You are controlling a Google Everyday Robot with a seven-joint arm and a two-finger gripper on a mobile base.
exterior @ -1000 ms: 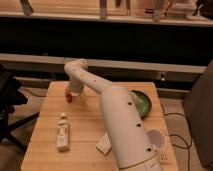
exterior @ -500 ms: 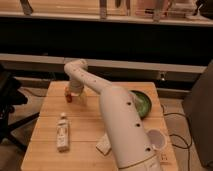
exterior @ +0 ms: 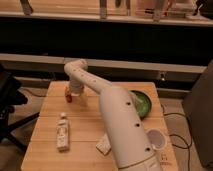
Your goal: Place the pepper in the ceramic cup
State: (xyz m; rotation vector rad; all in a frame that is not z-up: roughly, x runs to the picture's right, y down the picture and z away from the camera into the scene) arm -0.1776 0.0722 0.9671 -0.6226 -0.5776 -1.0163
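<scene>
Reaching across the wooden tabletop (exterior: 130,92) from the near edge, the white arm (exterior: 117,125) ran up toward eleven o'clock, just as it had in both earlier views; nothing on the surface appeared to have shifted since then. Nearest the camera, at about four o'clock, the ceramic cup (exterior: 156,139) stood by the arm's base, a pale round cup whose inside could not be made out. At seven o'clock a small bottle (exterior: 62,132) lay flat on the wood, and a small pale packet (exterior: 103,145) lay just beside the arm's lower section. Farther back, at about two o'clock, the green bowl (exterior: 142,103) sat partly hidden behind the arm; its contents could not be judged. Farthest off, at ten o'clock near the tabletop's far-left corner, the claw (exterior: 73,93) hung at the arm's end, and I cannot tell how it stood. The pepper (exterior: 68,94) showed as a small red-orange shape right at the claw, well apart from the ceramic cup; whether it was held or resting on the wood was unclear.
</scene>
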